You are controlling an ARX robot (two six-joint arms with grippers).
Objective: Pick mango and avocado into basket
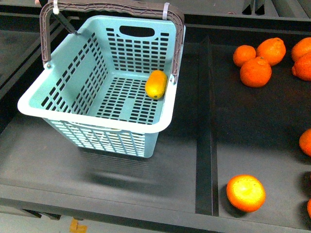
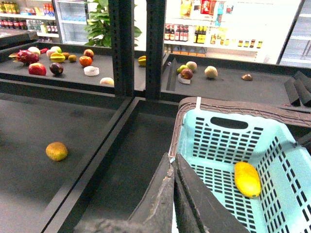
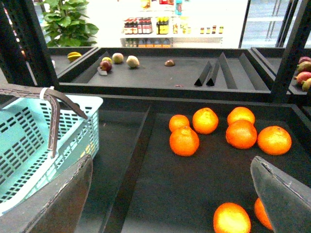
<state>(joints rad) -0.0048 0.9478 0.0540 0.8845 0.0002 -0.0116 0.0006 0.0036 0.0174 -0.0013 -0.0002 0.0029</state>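
The mango (image 1: 156, 84), smooth, yellow and oblong, lies inside the light teal basket (image 1: 58, 116) against its right wall; it also shows in the left wrist view (image 2: 247, 179). The basket stands on the dark shelf, its brown handle (image 1: 112, 7) up at the back. My left gripper (image 2: 173, 158) is shut, its tips short of the basket. My right gripper (image 3: 170, 194) is open and empty in front of the orange bin. No avocado is clearly visible near the arms.
Several round oranges (image 1: 256, 71) lie in the right shelf bin, one near the front (image 1: 246, 192). A raised black divider (image 1: 206, 126) separates the bins. A brownish round fruit (image 2: 57, 151) sits in the left bin. Far shelves hold mixed fruit (image 2: 85, 60).
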